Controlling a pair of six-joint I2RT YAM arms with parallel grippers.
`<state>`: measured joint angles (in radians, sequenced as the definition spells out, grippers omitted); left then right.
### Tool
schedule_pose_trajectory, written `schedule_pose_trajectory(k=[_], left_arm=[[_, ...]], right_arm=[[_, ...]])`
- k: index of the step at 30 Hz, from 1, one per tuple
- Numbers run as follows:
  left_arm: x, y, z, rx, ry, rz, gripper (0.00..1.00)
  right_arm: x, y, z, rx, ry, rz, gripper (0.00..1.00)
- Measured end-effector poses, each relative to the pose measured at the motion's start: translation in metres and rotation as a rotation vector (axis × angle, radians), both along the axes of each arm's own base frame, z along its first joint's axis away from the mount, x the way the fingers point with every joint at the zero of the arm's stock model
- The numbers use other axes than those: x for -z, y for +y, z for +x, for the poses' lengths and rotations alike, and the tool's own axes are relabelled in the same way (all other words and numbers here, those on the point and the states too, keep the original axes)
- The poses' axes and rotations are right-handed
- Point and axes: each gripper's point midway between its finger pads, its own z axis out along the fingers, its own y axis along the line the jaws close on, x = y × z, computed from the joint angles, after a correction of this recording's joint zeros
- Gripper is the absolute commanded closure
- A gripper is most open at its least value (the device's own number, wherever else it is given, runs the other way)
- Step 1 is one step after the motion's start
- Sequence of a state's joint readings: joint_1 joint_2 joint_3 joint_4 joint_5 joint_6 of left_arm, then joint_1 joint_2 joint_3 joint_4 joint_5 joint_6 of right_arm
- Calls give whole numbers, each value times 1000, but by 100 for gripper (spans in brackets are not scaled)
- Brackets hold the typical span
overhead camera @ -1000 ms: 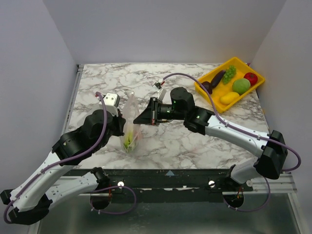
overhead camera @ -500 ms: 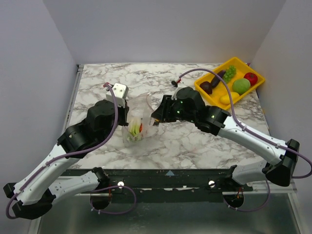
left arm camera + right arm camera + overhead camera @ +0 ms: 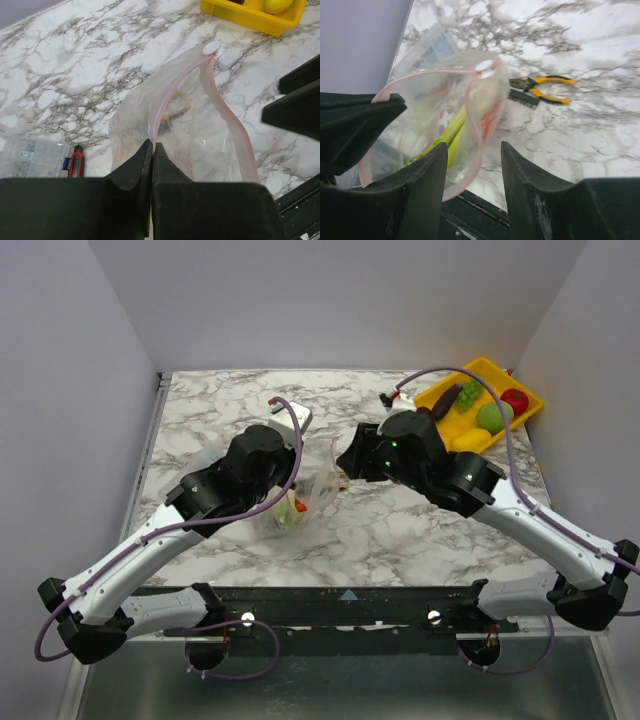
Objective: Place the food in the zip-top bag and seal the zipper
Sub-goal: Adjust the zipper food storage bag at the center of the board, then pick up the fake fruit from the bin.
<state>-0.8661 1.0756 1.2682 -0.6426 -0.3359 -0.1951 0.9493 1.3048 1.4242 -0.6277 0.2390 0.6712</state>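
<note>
The zip-top bag (image 3: 292,508) hangs clear and floppy between both arms, its mouth gaping. Inside it I see food: a green leafy stalk (image 3: 445,136) and a red piece (image 3: 490,117). My left gripper (image 3: 152,145) is shut on the pink zipper (image 3: 159,107) strip, below its white slider (image 3: 212,48). My right gripper (image 3: 473,147) stands open; the bag's pink edge hangs loose beyond its fingertips (image 3: 432,165), not pinched. More food lies in the yellow tray (image 3: 492,366): a red fruit (image 3: 515,400), a lemon (image 3: 468,440), green grapes (image 3: 470,392).
Yellow-handled pliers (image 3: 545,90) lie on the marble table (image 3: 200,410) beyond the bag. A small clear plastic box (image 3: 30,156) and a red-and-black tool (image 3: 75,162) sit beside the bag on the left. The right arm crosses in front of the tray.
The right gripper has opened and let go of the bag's edge. Both arms have swung to the right, the left one carrying the bag along, and its mouth gapes wider.
</note>
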Motion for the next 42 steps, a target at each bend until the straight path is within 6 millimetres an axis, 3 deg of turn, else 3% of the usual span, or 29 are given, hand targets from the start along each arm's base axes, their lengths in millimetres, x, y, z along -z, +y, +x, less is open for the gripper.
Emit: schedule_pose_trajectory(k=[6, 9, 13, 16, 22, 25, 27, 30, 35, 42], left_arm=[[-3, -5, 3, 18, -29, -13, 100], [3, -7, 4, 25, -34, -13, 100], [17, -7, 1, 38, -27, -6, 100], [22, -5, -2, 48, -31, -14, 100], [19, -2, -11, 72, -48, -49, 100], [13, -2, -14, 82, -65, -74, 100], [10, -2, -15, 92, -69, -85, 100], [10, -5, -17, 107, -66, -93, 100], [10, -7, -19, 123, -59, -99, 100], [10, -8, -19, 125, -58, -105, 100]], right_arm=[[-36, -70, 10, 214, -132, -27, 48], [-41, -117, 37, 372, -162, -44, 48], [-3, -186, 85, 598, -98, -135, 49], [39, -215, 112, 695, 7, -209, 50], [112, -248, 149, 832, 190, -305, 47], [128, -263, 166, 919, 212, -305, 46], [137, -278, 178, 995, 212, -291, 33], [148, -302, 190, 1105, 206, -284, 24], [171, -330, 201, 1214, 219, -299, 24], [193, -343, 226, 1242, 228, -327, 24]])
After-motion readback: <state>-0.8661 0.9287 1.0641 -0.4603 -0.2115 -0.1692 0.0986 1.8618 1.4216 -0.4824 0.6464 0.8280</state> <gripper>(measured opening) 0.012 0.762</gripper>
